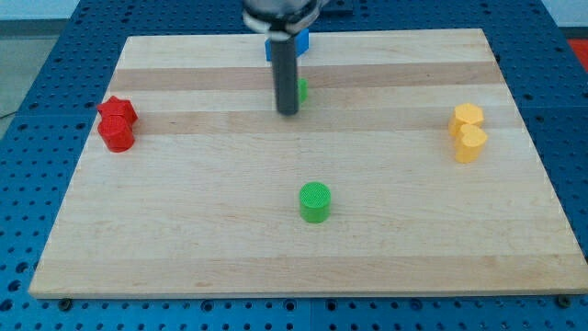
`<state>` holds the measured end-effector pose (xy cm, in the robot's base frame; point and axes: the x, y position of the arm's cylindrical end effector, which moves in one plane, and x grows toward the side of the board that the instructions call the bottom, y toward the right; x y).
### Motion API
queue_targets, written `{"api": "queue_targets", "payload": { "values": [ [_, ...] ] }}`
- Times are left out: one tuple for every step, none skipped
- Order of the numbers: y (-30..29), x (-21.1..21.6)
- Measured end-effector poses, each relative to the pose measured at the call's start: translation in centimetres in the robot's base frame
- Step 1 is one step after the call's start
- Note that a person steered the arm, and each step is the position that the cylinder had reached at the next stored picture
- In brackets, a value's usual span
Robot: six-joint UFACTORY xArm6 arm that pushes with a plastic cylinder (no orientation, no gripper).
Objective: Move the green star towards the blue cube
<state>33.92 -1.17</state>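
Observation:
The green star (302,89) is mostly hidden behind my rod; only a small green edge shows on the rod's right side. The blue cube (301,43) sits near the board's top edge, partly hidden by the arm, just above the star. My tip (288,112) rests on the board right against the star's lower left side.
A green cylinder (315,202) stands below the middle of the wooden board (184,230). Two red blocks (117,122) sit together at the view's left. Two yellow blocks (468,131) sit together at the view's right. A blue perforated table surrounds the board.

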Motion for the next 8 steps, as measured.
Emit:
{"api": "queue_targets", "payload": {
  "values": [
    [2.2,-1.7],
    [-0.1,3.4],
    [-7.8,4.8],
    [-9.0,-0.5],
    [-4.2,-4.8],
    [2.7,-7.6],
    [3.8,-5.8],
    [1.9,-0.4]
  ]
}}
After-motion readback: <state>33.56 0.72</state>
